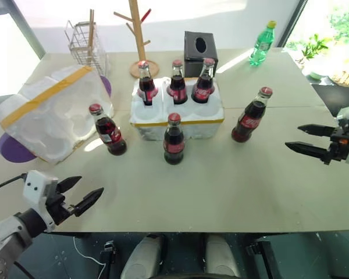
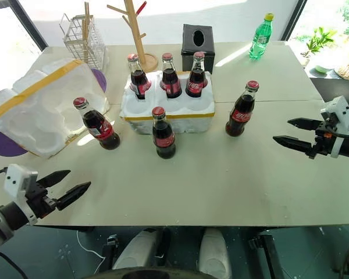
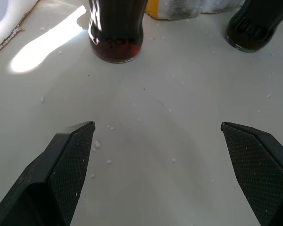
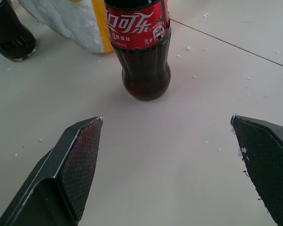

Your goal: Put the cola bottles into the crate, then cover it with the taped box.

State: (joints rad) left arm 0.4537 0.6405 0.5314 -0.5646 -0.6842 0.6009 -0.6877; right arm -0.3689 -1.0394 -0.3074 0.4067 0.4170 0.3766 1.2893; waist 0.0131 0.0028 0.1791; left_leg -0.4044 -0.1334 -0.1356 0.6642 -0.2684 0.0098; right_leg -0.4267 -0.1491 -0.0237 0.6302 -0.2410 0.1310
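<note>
The left gripper [image 1: 84,193] hangs nearest, over the table's [image 1: 221,186] near edge, jaws spread wide and empty; the right gripper [image 1: 302,139] hovers right of the crate [image 1: 177,119], likewise wide and empty. Three cola bottles [image 1: 177,82] stand in the crate's back holes. One bottle [image 1: 174,139] stands just in front of the crate, another [image 1: 107,130] to its left, a third [image 1: 251,115] to its right. The taped box [image 1: 49,110] lies tilted left of the crate. Behind the crate sit a black tissue box [image 1: 200,52] and a green bottle [image 1: 262,44].
</note>
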